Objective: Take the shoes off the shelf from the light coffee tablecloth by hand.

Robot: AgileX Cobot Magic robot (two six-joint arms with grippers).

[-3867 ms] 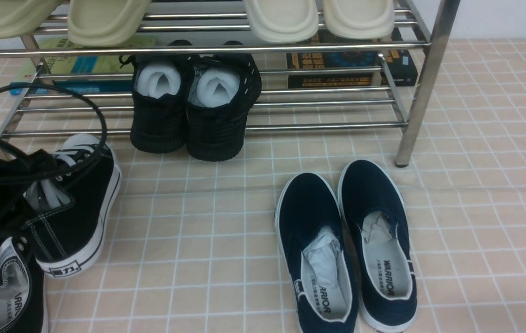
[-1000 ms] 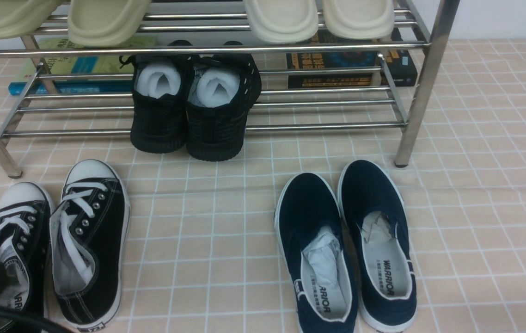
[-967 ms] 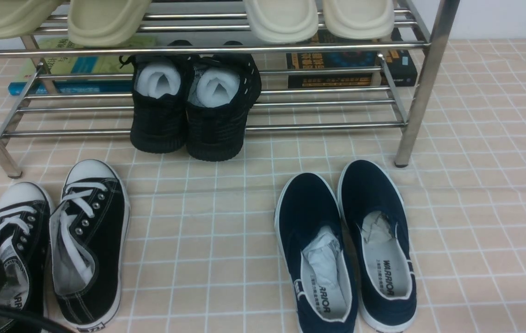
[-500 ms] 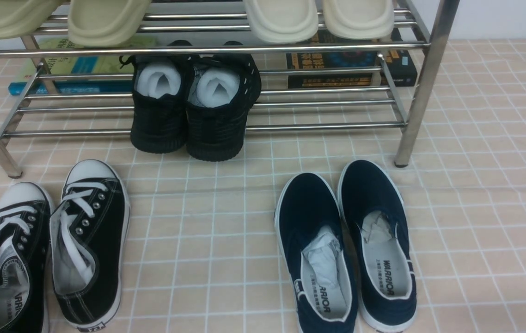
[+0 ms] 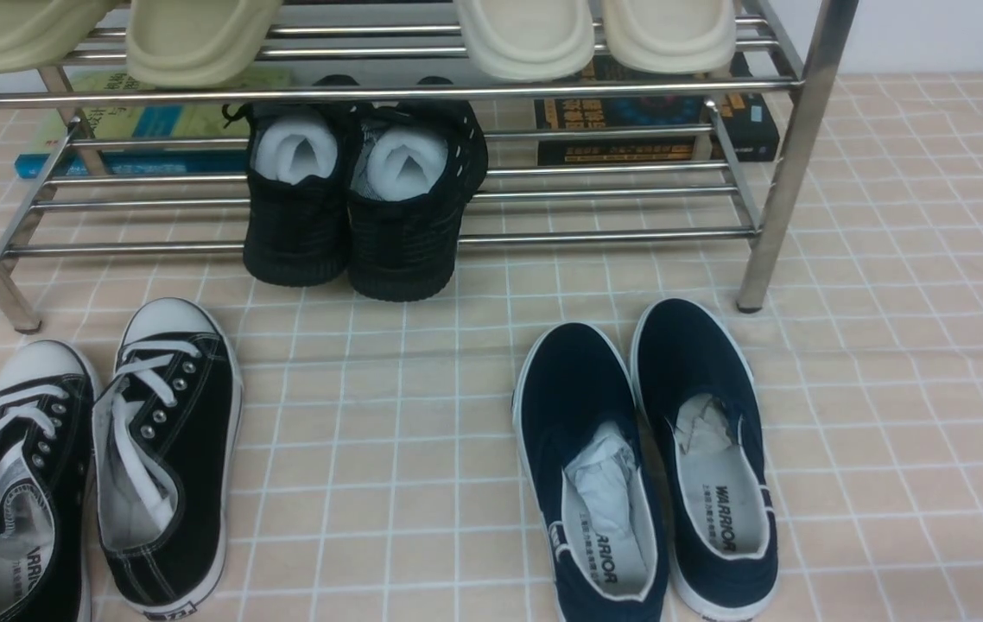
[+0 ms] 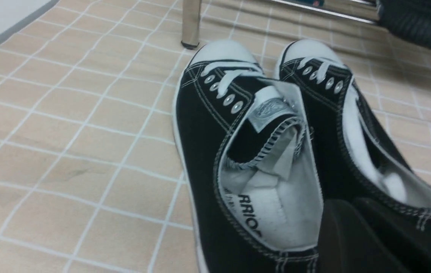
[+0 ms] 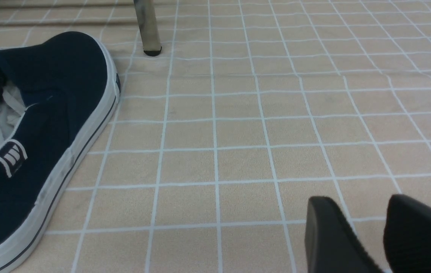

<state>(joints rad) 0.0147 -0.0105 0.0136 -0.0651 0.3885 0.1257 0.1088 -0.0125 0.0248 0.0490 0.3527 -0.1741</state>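
The black sneakers [image 5: 189, 458] lie side by side on the beige tablecloth [image 5: 371, 389], in front of the shoe rack [image 5: 612, 234]. They have white toe caps, white laces, silver eyelets and grey lining, and their toes face the rack. The left gripper [image 6: 355, 206] is low by their heel ends, its fingertips pressed together. The right gripper [image 7: 353, 204] hangs over the cloth, well apart from the sneakers, its fingers spread with a gap between them.

Left claw [image 6: 355, 212]: withdrawn from shoes | right-hand black sneaker [image 5: 168, 458]: lowered flat onto tablecloth [image 5: 388, 415]
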